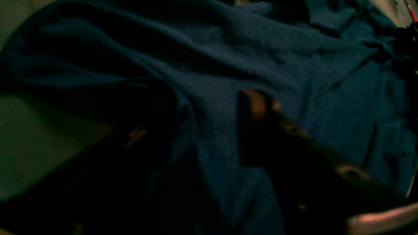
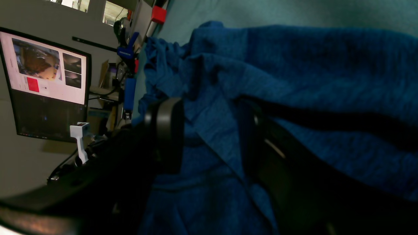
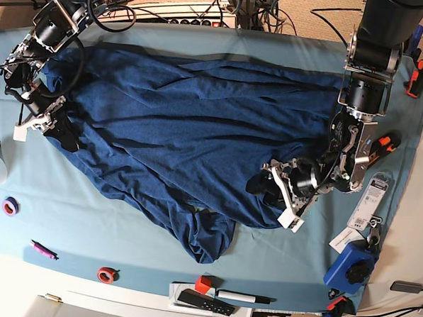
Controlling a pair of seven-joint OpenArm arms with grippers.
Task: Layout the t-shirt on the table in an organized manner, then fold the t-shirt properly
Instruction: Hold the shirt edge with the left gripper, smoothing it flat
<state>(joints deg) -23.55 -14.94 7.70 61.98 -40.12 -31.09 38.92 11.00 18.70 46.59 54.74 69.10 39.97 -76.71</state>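
The dark navy t-shirt [image 3: 177, 128] lies spread and wrinkled across the teal table [image 3: 122, 232], with a bunched corner hanging toward the front [image 3: 207, 240]. My right gripper [image 3: 47, 120] is at the shirt's left edge. In the right wrist view its dark fingers [image 2: 165, 137] are part open over the shirt [image 2: 294, 75]. My left gripper [image 3: 279, 187] is at the shirt's right lower edge. In the dim left wrist view its fingers [image 1: 261, 130] are apart over the shirt [image 1: 228, 55].
Along the front edge lie a purple tape ring [image 3: 10, 206], a pink pen [image 3: 42, 250], a red tape ring [image 3: 106, 274], a red cube [image 3: 203, 284], a black remote [image 3: 204, 301] and a marker [image 3: 243, 297]. A blue tool [image 3: 351, 269] and tags [image 3: 369, 199] are at the right. A monitor [image 2: 45, 85] stands beyond the table.
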